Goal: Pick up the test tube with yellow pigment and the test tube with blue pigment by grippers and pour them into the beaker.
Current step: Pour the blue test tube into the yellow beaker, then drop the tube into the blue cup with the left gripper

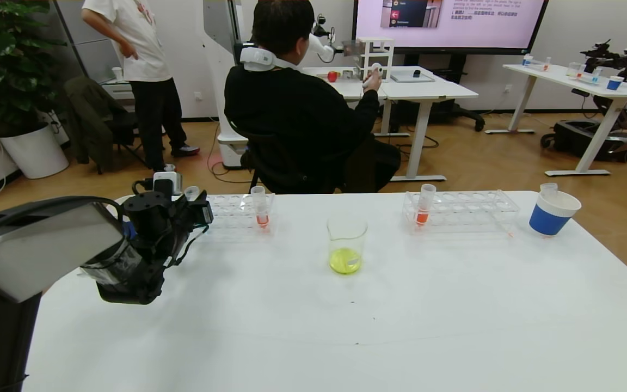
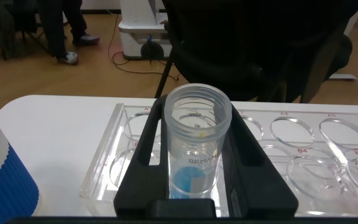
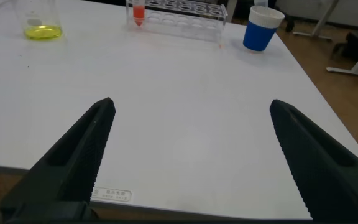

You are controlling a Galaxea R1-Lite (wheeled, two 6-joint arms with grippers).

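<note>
Clear plastic and glass make up most of what we see on the white table [image 1: 302,326]. Our left gripper [image 2: 194,168] sits at the table's far left, over the end of the left transparent tube rack [image 2: 303,155], and its black fingers [image 2: 145,155] are clamped on the slim clear test tube with blue pigment [image 2: 194,149]. We see the tube upright between the fingers, its threaded open mouth toward the wrist camera and the cyan-blue liquid at its rounded tip. In the head view the tube's rim just shows above the gripper [image 1: 174,218], with the small white box on the arm beside it. A blue-and-white ribbed paper cup [image 2: 2,180] stands just beside that rack's end.

Our right gripper [image 3: 191,162] hangs above the table's near right part with its two black fingers spread wide and nothing between them; we do not find it in the head view.

At mid-table we see the small clear glass beaker [image 1: 346,245] standing upright, with yellow-green liquid in its bottom. A tube of orange-red liquid [image 1: 260,207] stands in the left rack, and another orange-red tube [image 1: 424,204] stands in the right transparent rack [image 1: 466,209]. Near the far right edge stands a second blue-and-white paper cup [image 1: 552,213] with a clear tube rim poking out of it. We cannot make out a separate tube holding yellow liquid.
</note>
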